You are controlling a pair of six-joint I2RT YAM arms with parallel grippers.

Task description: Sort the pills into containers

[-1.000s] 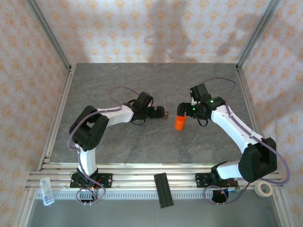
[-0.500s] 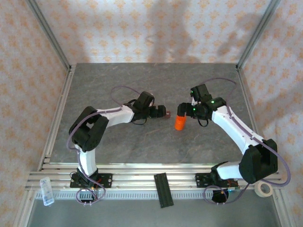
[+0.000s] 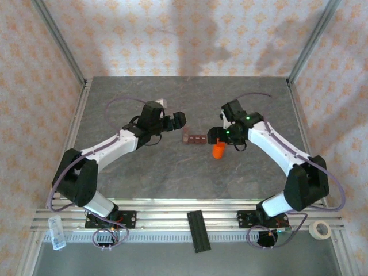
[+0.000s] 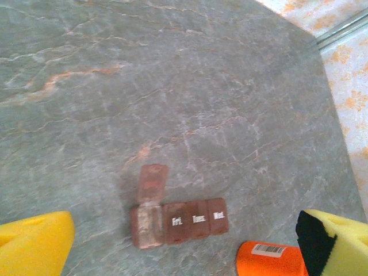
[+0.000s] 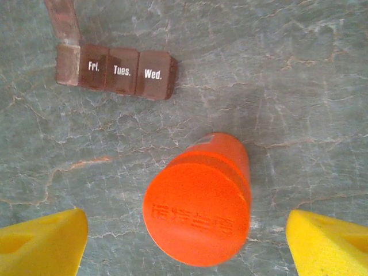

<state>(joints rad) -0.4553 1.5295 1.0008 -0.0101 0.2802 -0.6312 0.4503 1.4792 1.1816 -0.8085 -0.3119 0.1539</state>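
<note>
The containers [image 3: 194, 138] are lying near the middle of the grey tabletop [image 3: 144, 172], a short dark red-brown bar of joined square compartments set in a row. In the left wrist view the containers [image 4: 178, 221] are showing three shut compartments with white lettering, while the end compartment is standing open with its lid [image 4: 152, 183] flipped back flat on the stone. In the right wrist view the containers [image 5: 115, 69] are reading "Fri.", "Tues." and "Wed.", and the open lid [image 5: 62, 20] is running off the top edge.

The orange bottle [image 3: 218, 150] is standing upright just beside the containers, on the side nearer the arm bases and towards the right arm, without touching them. Its round cap [image 5: 198, 213] is facing the right wrist camera, with raised lettering on top.

The right end effector [image 3: 215, 137] is hovering over the bottle with its jaws spread wide; its yellow pads [image 5: 40, 241] are sitting to either side of the bottle with bare stone between each pad and the orange plastic, so it is gripping nothing.

The left end effector [image 3: 179, 119] is hanging to the left of the containers, apart from them, its yellow pads [image 4: 34, 241] also spread fully and pinching nothing.
</note>
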